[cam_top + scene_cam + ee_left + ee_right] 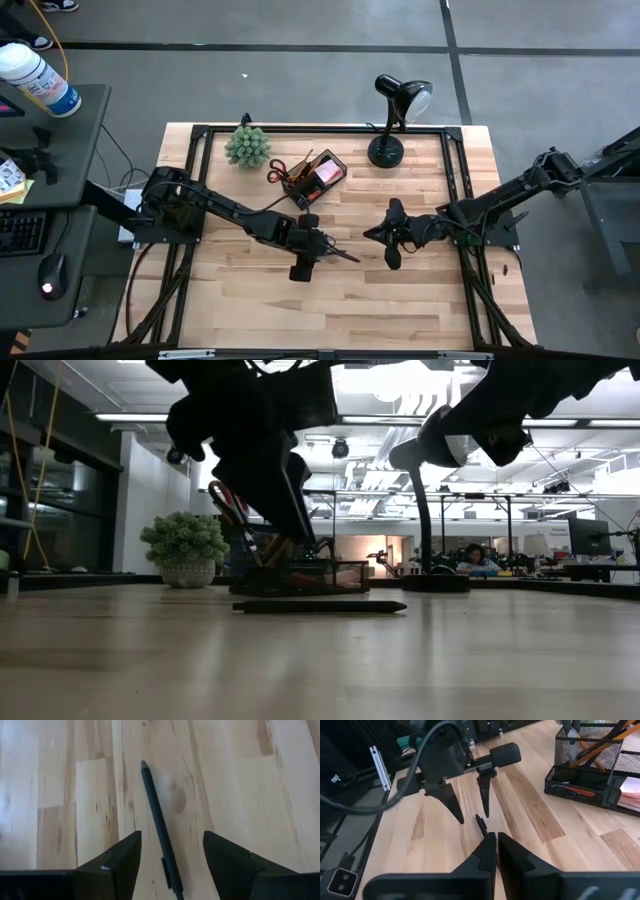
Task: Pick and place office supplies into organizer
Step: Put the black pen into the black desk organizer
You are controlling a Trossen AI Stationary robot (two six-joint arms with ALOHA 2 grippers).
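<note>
A black pen point(157, 815) lies flat on the wooden table, near its middle point(343, 254). My left gripper point(172, 837) is open and hovers just above the pen, pointing down, with one finger on each side and neither touching it; the low view shows a gap between the fingers and the pen point(320, 606). My right gripper point(496, 845) is shut and empty, and waits a little to the right of the pen point(372, 235). The black mesh organizer point(315, 178) stands toward the far edge and holds red-handled scissors, orange pencils and a pink pad.
A small green plant point(247, 146) stands to the left of the organizer. A black desk lamp point(395, 120) stands to its right at the far edge. A black frame rail point(320, 128) runs around the table. Bare wood lies toward the near edge.
</note>
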